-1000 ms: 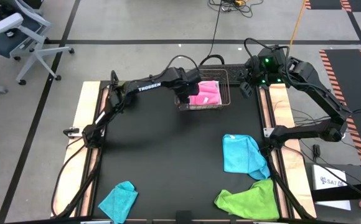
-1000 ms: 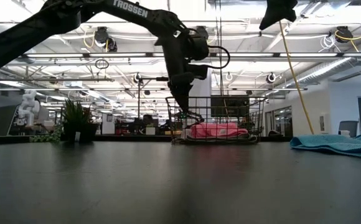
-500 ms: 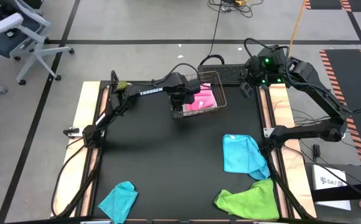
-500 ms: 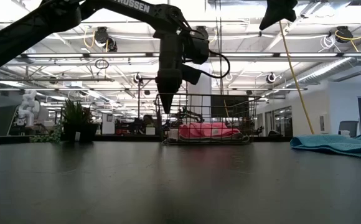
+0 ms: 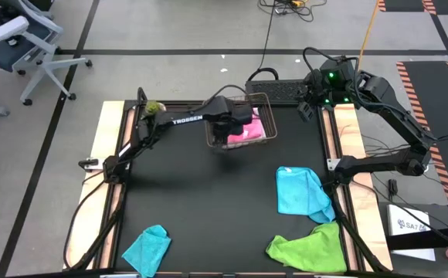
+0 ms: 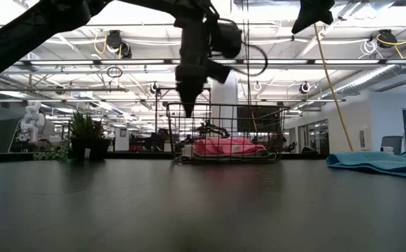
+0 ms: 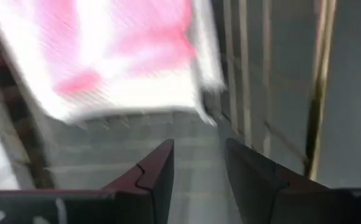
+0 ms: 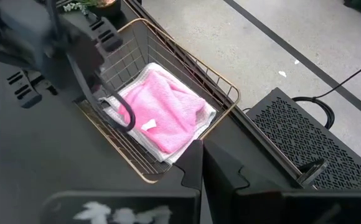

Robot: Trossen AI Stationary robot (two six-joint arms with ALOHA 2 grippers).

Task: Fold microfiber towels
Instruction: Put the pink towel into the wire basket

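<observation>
Left gripper (image 5: 222, 133) is being held over the near-left rim of the wire basket (image 5: 264, 99), fingers parted with nothing visibly gripped — the folded hot pink towel (image 5: 249, 130) is lying just beyond it inside. Right gripper (image 8: 200, 163), fingers pressed together and empty, is being parked at the table's far right corner — farther off.

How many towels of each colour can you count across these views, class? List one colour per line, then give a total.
Pink towel, in the wire basket: 1
White towel, under the pink one in the basket: 1
Sky blue towel: 1
Teal towel: 1
Lime green towel: 1
Total: 5 towels
</observation>
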